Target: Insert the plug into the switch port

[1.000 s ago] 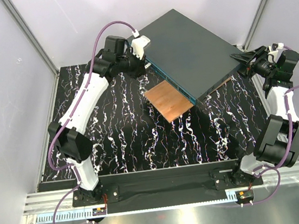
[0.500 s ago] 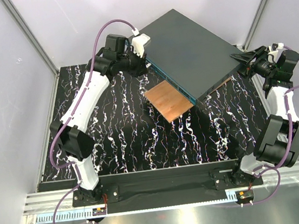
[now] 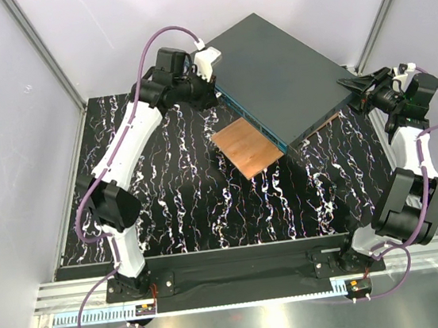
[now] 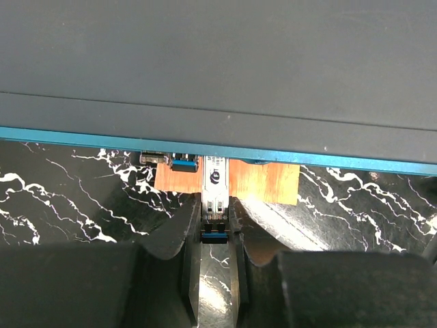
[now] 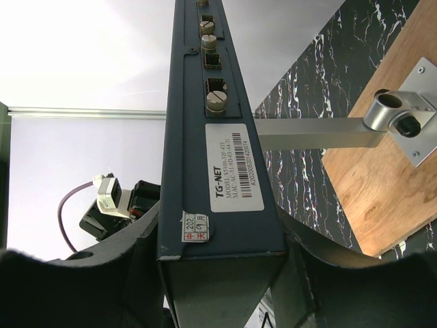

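The switch is a large flat dark-grey box (image 3: pixel 283 64) with a teal-blue port face (image 3: pixel 249 119). My left gripper (image 3: pixel 210 93) is partway along that face. In the left wrist view it (image 4: pixel 215 208) is shut on a small silver plug (image 4: pixel 214 184) with a blue tab. The plug's front end reaches the teal edge (image 4: pixel 102 134); the ports themselves are hidden under the box's top edge. My right gripper (image 3: pixel 351 86) is shut on the box's right corner (image 5: pixel 218 225), one finger on each flat side.
A copper-brown square plate (image 3: pixel 247 147) lies on the black marbled mat (image 3: pixel 182 192) below the port face. A blue-tabbed piece (image 4: pixel 183 164) sits in the face just left of the plug. A metal bracket on a wooden board (image 5: pixel 403 116) props the box. Grey walls enclose the table.
My left arm has shifted slightly to the right, with the gripper still partway along the teal face. The right arm and the box have not moved.
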`<state>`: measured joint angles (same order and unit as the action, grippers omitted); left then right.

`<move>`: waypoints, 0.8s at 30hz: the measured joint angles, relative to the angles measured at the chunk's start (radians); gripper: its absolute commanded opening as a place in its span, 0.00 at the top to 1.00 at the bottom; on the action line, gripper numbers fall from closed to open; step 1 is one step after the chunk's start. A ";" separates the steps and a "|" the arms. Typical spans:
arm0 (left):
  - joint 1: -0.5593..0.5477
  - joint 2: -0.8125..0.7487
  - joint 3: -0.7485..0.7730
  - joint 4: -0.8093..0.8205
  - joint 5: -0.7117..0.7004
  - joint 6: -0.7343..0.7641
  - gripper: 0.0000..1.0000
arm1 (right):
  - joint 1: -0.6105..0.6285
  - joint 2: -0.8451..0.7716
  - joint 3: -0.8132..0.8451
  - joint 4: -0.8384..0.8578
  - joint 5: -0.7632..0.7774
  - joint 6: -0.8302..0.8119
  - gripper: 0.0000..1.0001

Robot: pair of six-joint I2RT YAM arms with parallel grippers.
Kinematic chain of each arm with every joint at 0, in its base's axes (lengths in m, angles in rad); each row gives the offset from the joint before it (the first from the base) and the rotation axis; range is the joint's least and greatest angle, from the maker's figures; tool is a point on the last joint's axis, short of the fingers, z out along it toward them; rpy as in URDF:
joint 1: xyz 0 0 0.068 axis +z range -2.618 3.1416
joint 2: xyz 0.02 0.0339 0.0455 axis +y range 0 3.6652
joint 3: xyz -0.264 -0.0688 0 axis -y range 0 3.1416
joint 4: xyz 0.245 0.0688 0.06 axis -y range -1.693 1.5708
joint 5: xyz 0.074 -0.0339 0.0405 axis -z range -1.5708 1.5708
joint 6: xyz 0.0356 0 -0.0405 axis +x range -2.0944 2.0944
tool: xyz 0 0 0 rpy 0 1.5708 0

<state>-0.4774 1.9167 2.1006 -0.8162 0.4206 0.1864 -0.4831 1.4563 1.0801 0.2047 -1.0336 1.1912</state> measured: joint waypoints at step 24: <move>-0.019 0.043 0.055 0.002 -0.008 -0.022 0.60 | 0.000 0.008 0.000 0.009 -0.005 0.004 1.00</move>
<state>-0.4969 1.9598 2.1555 -0.8143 0.4126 0.1642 -0.4831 1.4643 1.0801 0.2138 -1.0389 1.1950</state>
